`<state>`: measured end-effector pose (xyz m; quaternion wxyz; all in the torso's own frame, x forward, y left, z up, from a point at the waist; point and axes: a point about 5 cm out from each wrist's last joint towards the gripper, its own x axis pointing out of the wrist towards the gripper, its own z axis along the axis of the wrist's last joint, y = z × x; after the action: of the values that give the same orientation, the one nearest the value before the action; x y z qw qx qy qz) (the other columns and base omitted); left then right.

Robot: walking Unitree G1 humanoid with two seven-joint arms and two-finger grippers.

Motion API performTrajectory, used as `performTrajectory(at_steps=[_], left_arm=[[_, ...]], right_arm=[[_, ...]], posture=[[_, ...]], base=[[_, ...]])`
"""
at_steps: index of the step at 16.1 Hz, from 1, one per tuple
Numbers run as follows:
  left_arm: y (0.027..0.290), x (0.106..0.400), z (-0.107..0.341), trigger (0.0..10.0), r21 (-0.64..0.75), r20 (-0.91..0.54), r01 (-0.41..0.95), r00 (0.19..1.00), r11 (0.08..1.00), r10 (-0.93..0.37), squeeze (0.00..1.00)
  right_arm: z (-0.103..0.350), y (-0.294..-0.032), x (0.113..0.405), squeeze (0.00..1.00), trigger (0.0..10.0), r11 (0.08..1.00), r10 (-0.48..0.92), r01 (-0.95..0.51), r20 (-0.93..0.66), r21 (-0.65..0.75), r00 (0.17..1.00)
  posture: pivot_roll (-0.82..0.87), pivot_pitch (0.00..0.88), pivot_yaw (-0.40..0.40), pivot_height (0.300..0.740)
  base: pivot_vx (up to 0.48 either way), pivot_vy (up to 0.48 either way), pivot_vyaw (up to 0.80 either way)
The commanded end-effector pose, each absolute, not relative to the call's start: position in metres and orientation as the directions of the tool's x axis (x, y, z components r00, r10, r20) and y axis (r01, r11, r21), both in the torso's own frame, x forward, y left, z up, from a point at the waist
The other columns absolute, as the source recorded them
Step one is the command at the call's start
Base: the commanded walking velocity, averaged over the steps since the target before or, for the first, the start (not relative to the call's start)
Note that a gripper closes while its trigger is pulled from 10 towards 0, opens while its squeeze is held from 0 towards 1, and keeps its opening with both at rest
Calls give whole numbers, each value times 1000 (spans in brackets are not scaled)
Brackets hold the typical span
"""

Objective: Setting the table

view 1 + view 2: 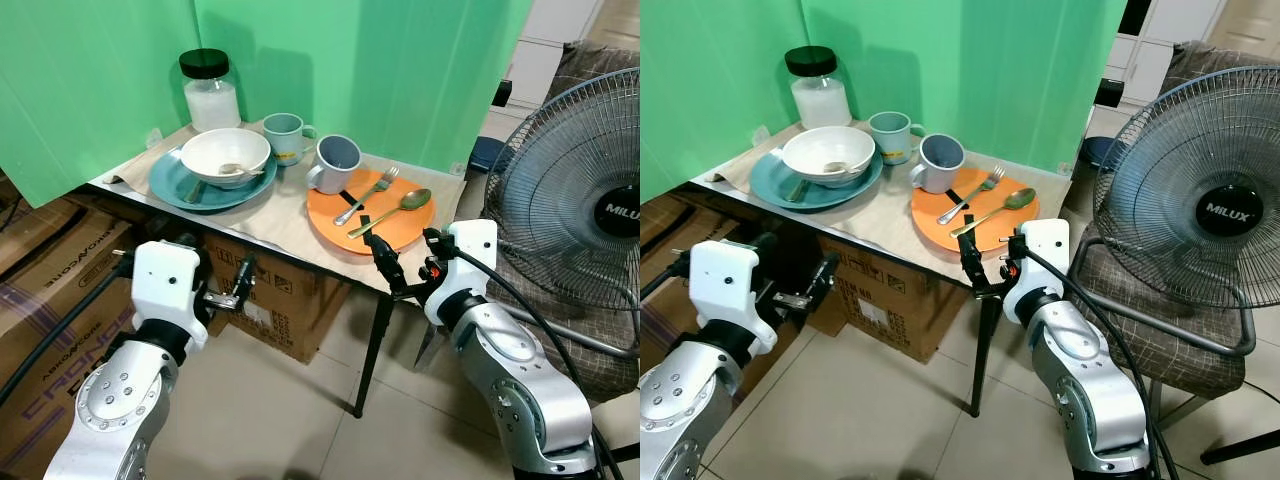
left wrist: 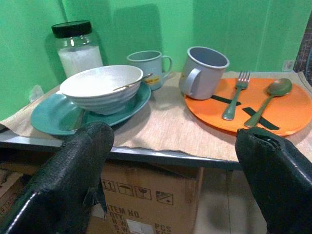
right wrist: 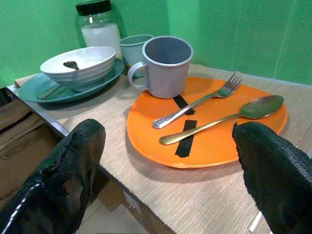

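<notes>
A small table (image 1: 290,225) covered with a woven mat stands against a green backdrop (image 1: 350,70). On its right half lies an orange plate (image 1: 400,232) marked with a black tape cross; a fork (image 1: 366,195) and a spoon (image 1: 392,212) lie side by side across it, and a grey mug (image 1: 335,163) sits on the plate's far left rim. On the left half a white bowl (image 1: 225,155) with a spoon inside (image 1: 238,169) rests on a teal plate (image 1: 172,185). Behind them stand a light blue mug (image 1: 286,138) and a glass jar with a black lid (image 1: 210,90). The right gripper (image 1: 385,262) hovers at the near edge of the table, just below the orange plate, its fingers (image 3: 73,170) spread wide and holding nothing. The left gripper (image 1: 238,283) is held about as high, in front of a cardboard box (image 1: 280,310) under the table, fingers (image 2: 73,165) likewise wide apart and empty. A standing fan (image 1: 580,200) is at the right, before a chair (image 1: 1160,320).
</notes>
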<state>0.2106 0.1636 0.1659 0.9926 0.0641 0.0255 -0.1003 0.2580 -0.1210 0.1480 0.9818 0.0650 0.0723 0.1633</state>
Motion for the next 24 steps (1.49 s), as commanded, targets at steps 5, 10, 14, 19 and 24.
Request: performTrajectory(at_steps=[5,10,14,19,24], left_arm=[[163,208,166,10000,120,-68,228,973,966,-221,0],[166,209,168,10000,133,-66,240,970,962,-233,0],[165,208,167,10000,132,-70,253,967,958,-245,0],[165,209,166,10000,137,-77,266,963,954,-258,0],[162,209,165,10000,137,-81,298,954,945,-289,0]], right_arm=[[152,-120,269,0,10000,943,331,-324,-111,78,937],[155,-114,272,0,10000,941,329,-321,-73,111,941],[156,-113,273,0,10000,944,317,-309,-62,112,946],[157,-115,273,0,10000,953,290,-284,-48,102,956],[162,-114,276,0,10000,953,301,-300,-33,50,953]], posture=[[111,0,-3,740],[122,0,-2,740],[119,0,1,740],[114,0,6,740],[115,0,3,740]], base=[[49,0,320],[278,0,320],[329,0,0],[331,0,0],[318,0,0]])
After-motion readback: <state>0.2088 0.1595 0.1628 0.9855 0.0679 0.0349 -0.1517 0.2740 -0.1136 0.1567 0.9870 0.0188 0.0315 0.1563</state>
